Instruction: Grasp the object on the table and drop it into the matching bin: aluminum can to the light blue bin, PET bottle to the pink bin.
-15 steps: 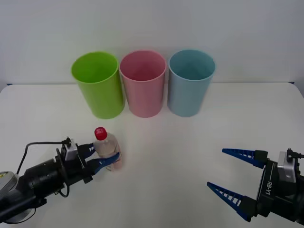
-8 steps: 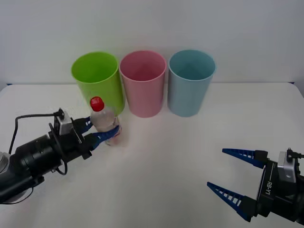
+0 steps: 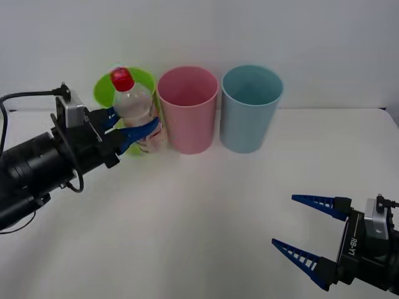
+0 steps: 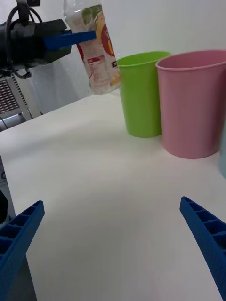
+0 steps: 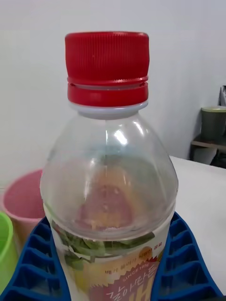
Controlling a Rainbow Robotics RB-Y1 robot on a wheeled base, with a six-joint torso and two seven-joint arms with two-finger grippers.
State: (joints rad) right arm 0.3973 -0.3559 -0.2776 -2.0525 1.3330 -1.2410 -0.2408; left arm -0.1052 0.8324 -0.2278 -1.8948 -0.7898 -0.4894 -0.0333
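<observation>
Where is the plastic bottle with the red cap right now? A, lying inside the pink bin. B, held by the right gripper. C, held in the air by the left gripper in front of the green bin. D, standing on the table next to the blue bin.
C: the left gripper is shut on the PET bottle, holding it clear of the table in front of the lime green bin.
</observation>
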